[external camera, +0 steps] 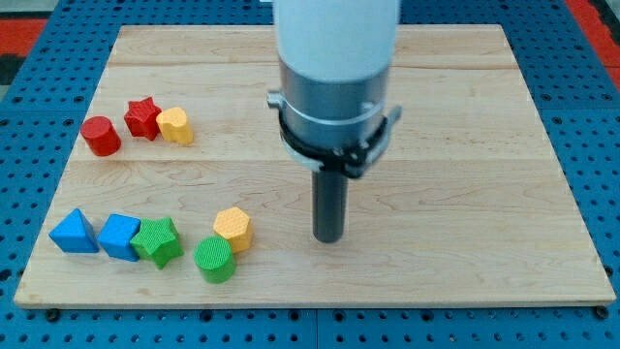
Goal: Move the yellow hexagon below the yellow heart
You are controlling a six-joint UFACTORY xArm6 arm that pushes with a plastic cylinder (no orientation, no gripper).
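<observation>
— Camera view first: what sits on the pale wooden board [465,116]?

— Eight small blocks, all toward the view's left. Up at the left edge a red cylinder [100,136], then a red star [142,117] and the yellow heart [175,126], the star and heart touching, the cylinder just beside them.

— And lower down?

— A row near the view's bottom-left: a blue triangular block [75,233], a blue cube-like block [120,237] touching it, a green star [158,241] pressed against that, then a green cylinder [214,260]. The yellow hexagon [232,228] stands just above and to the right of the green cylinder, touching it or nearly so.

— Where is that hexagon relative to the heart?

— Lower on the board and somewhat to the view's right of it, well apart, with bare wood between them.

— The arm?

— A white and grey housing [334,87] comes down from the view's top centre, ending in a straight dark rod. The rod's tip [329,238] rests at board level to the view's right of the yellow hexagon, near it but clear of it, touching no block.

— Any pincer, wide or narrow?

— None that I can see; the arm ends in that plain rod, holding nothing.

— Around the board?

— A blue perforated surface [29,145] on every side.
</observation>
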